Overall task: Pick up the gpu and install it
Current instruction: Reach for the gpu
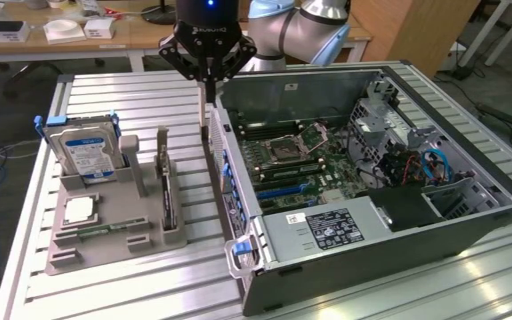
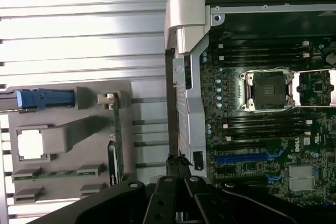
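**Fig. Clenched pincer between the holder and an open DELL case**

The pincer (image 1: 206, 110) (image 2: 177, 166) has a black linkage body printed ROBOTIQ, which reads upright in the exterior view. It is clenched, with its slim tips pressed together. It hangs over the seam between the holder (image 1: 136, 250) (image 2: 68, 140) and the near wall of the case (image 1: 309, 90) (image 2: 186, 24).

The gpu (image 1: 165, 183) (image 2: 116, 137) stands on its long edge in a slot of the holder. It sits lower than the pincer, toward the exterior view's left of it, and well apart from the tips. Seen edge-on it is a slim dark card. The wrist view shows a green board edge and a black section.

Farther out on that side the moulded grey holder carries three more parts:
- The hard drive (image 1: 83, 150) stands upright. It is silver, topped by a blue plastic rail, and the print on its blue-white label is too small to read.
- The chip (image 1: 78, 210) (image 2: 30, 144) is a square silver plate lying flat in a recess.
- The memory stick (image 1: 105, 230) (image 2: 52, 174) is narrow and green, and lies in a groove.

On the pincer's other side, toward the exterior view's right, the sheet-metal case lies open.
- The green motherboard (image 1: 319, 160) (image 2: 252, 182) bears a white DELL mark in the wrist view.
- It also carries a square metal-framed socket (image 1: 293, 143) (image 2: 269, 90) and a blue slot (image 1: 274, 190) (image 2: 241, 158).
- The power supply (image 1: 327, 223) has a white label whose print is illegible.

Everything rests on a tabletop (image 1: 131, 87) (image 2: 79, 24) of glossy ribbed aluminium slats.
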Available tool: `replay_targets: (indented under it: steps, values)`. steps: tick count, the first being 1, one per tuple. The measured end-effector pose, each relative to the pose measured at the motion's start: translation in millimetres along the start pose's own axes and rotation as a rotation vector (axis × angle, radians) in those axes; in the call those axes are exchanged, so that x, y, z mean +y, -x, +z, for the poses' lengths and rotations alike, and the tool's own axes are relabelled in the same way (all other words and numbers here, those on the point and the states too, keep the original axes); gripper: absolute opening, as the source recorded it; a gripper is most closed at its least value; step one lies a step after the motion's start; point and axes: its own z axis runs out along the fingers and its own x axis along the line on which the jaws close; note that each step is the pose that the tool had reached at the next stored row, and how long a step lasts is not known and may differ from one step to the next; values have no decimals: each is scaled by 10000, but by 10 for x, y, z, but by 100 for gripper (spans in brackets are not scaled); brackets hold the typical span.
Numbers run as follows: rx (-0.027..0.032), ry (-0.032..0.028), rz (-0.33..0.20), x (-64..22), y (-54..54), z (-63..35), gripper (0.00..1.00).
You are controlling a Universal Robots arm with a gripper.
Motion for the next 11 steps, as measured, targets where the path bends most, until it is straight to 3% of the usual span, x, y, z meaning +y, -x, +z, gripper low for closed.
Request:
replay_targets:
  steps: [11]
  values:
    - [0,0,0,-8,-105,-2,10]
